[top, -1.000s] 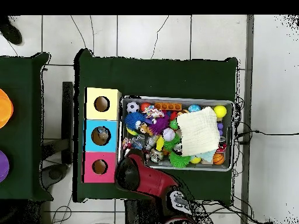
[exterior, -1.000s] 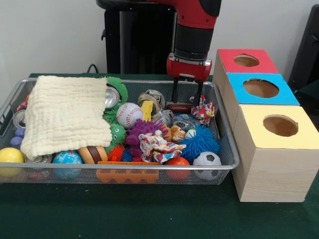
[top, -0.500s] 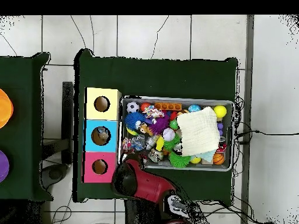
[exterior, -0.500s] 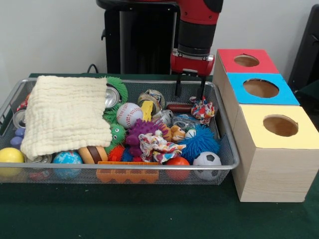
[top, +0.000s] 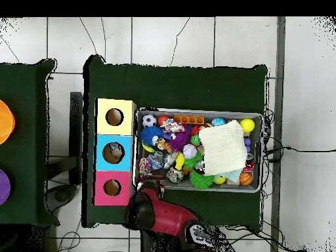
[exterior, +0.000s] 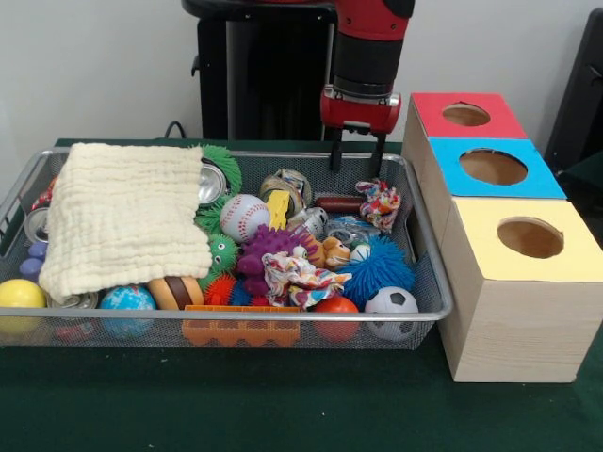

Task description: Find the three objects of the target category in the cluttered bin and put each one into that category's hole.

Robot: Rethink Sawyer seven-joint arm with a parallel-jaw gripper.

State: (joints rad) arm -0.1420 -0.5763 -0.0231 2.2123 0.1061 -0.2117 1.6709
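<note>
Hovering above the far rim of the wire bin (exterior: 429, 282), near its right corner, the gripper (exterior: 354, 168) hangs from the red and black arm (exterior: 369, 42) with its two fingers apart and nothing between them. Just below the fingertips, inside the bin, lie a small brown sausage-shaped toy (exterior: 336, 202) and a knotted patterned cloth toy (exterior: 380, 204). A cream towel (exterior: 122, 218) covers the bin's left half. Beside it sit a baseball (exterior: 243, 217), a purple spiky toy (exterior: 268, 247), a blue spiky ball (exterior: 379, 266) and a small soccer ball (exterior: 391, 303) at the near right corner; a yellow ball (exterior: 19, 295) rests in the near left corner. Along the bin's right side stands a row of wooden boxes: the red box (exterior: 466, 115) farthest, the blue box (exterior: 492, 168) in the middle, the yellow box (exterior: 526, 240) nearest, each with a round hole on top.
</note>
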